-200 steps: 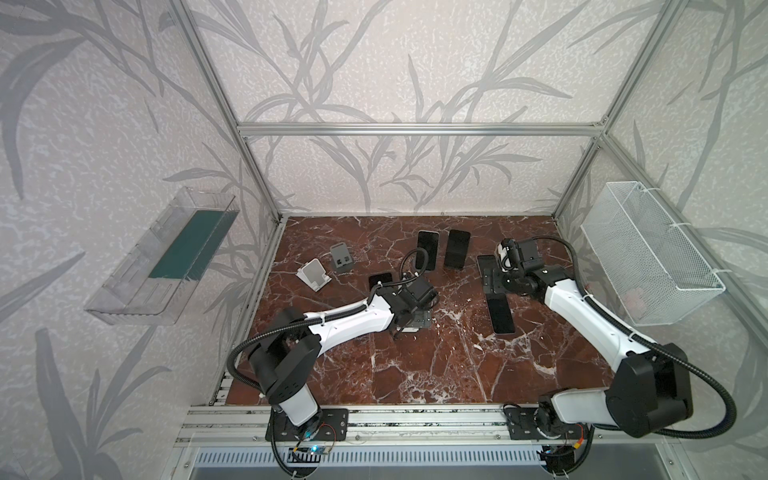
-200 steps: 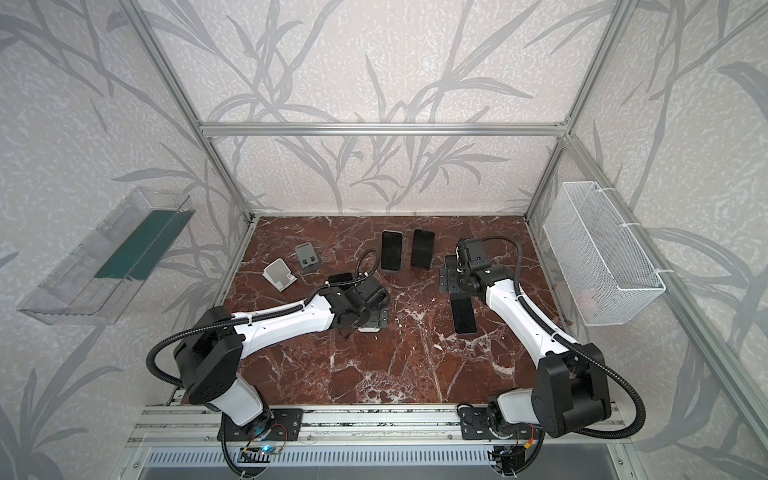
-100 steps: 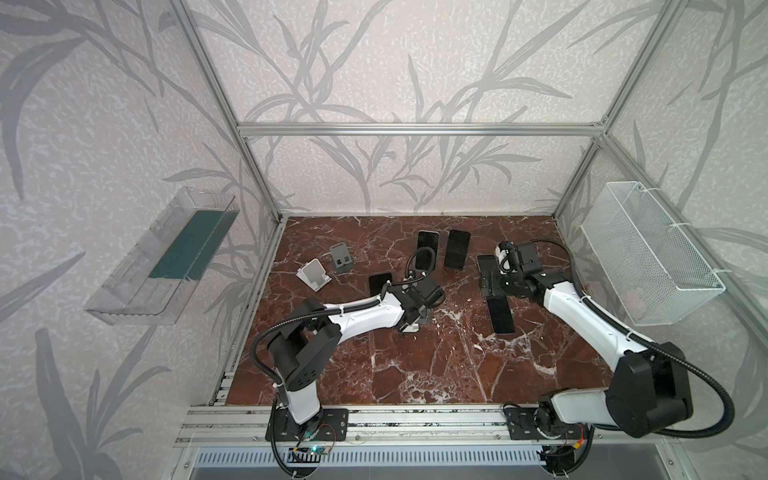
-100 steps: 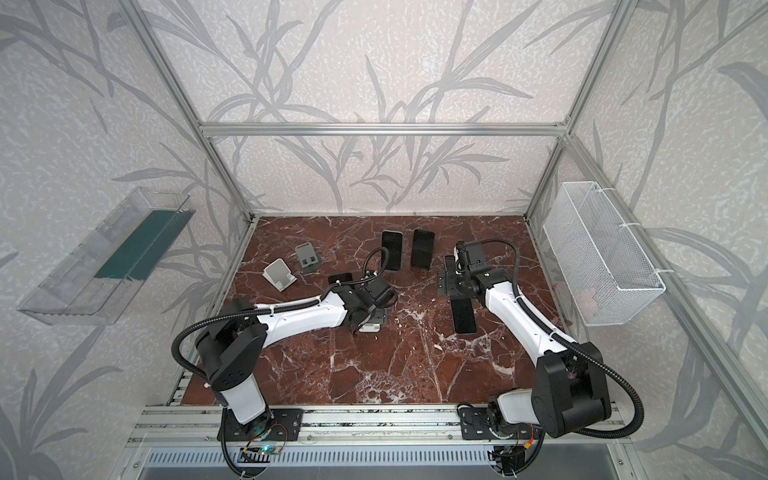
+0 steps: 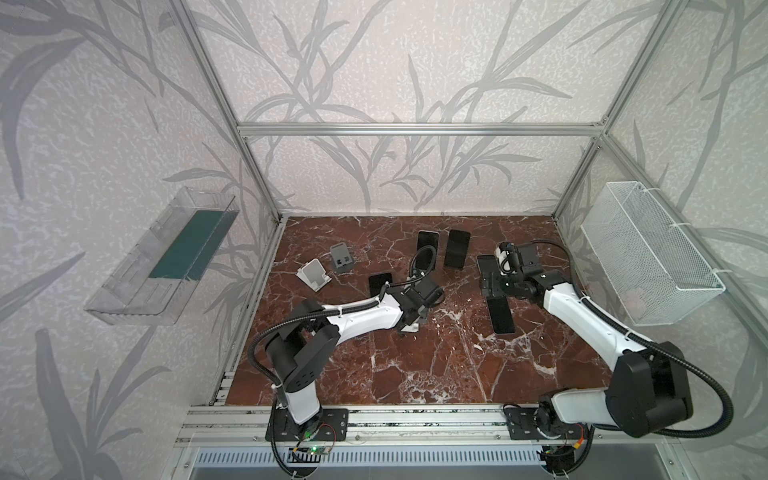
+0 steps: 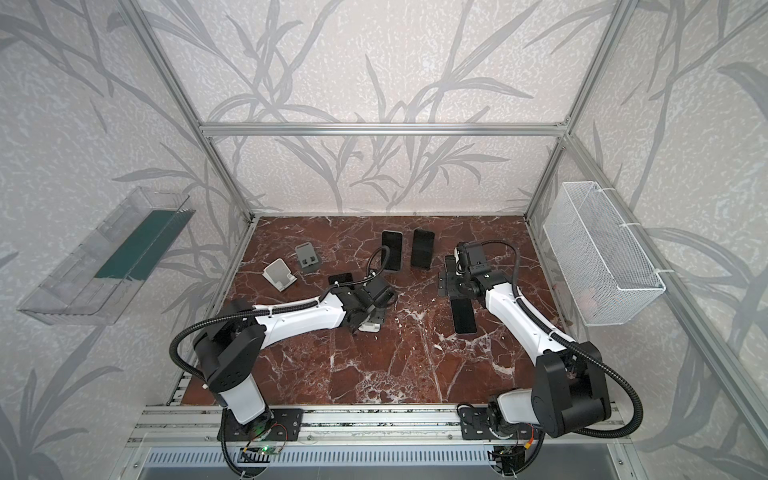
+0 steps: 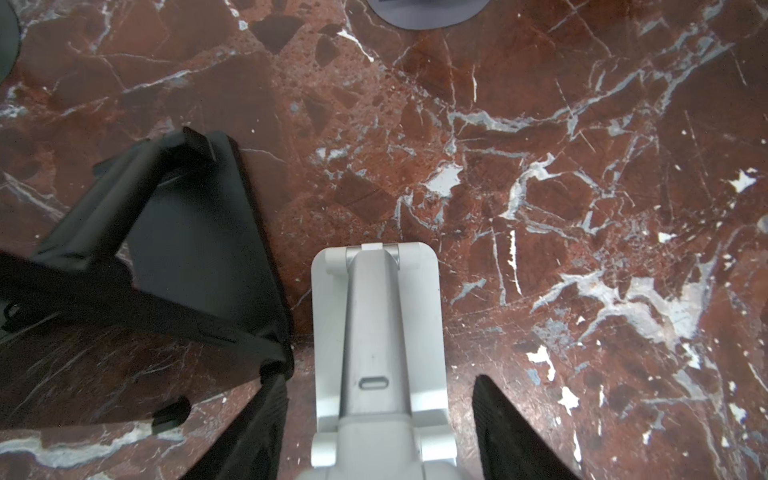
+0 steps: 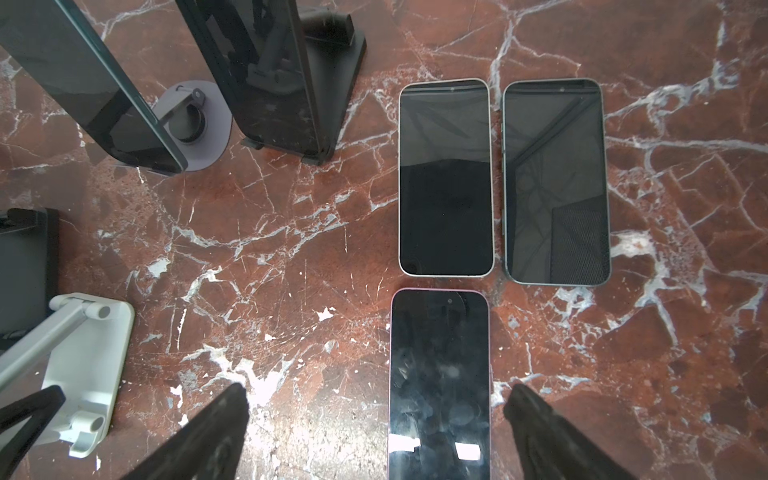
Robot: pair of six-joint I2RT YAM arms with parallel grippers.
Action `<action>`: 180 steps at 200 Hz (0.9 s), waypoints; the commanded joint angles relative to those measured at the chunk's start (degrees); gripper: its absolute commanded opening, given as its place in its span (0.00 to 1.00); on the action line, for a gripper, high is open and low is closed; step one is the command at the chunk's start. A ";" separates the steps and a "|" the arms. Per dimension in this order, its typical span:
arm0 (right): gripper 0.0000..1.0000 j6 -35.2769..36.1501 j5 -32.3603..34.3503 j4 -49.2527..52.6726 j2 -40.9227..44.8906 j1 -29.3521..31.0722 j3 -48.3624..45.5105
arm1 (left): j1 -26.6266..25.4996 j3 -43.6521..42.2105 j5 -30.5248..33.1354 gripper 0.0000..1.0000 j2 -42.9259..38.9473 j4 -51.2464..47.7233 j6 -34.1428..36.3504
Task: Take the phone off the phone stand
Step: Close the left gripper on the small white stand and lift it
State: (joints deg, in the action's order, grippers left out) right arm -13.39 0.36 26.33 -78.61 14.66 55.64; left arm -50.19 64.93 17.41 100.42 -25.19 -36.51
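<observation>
Moved: left tool (image 7: 378, 376) has drawn its jaws in around the empty silver stand (image 7: 376, 299); the right arm has barely shifted.
Left tool: straddles that stand with its jaws stopped against it, so most likely gripping.
Right tool (image 8: 376, 388): released, spread above a pink phone (image 8: 440, 382) lying flat.
Task's thing: green-edged phone (image 8: 79, 79) and dark phone (image 8: 262, 75), both propped upright at the table's back.
Risk: squeezing the light stand may skid it into the low black stand (image 7: 187, 232) beside it.
Unclear: whether that black stand bears a phone; both top views hide the jaws.
</observation>
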 commanded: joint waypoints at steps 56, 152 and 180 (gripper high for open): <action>0.96 -0.56 0.86 -1.27 0.96 -0.15 -0.90 | -0.52 -0.07 -4.40 0.54 -14.26 1.36 10.29; 0.94 -1.18 -2.91 -1.98 0.66 -0.15 -0.44 | 16.04 20.05 -8.82 0.50 -17.67 -5.62 15.40; 0.93 -1.79 -4.85 -1.27 0.46 -0.15 -0.62 | 22.28 27.41 -9.80 0.51 -10.67 -5.19 15.88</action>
State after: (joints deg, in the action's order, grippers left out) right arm -14.20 -2.09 25.04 -78.61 14.63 55.11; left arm -31.29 87.00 9.72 84.68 -30.50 -21.87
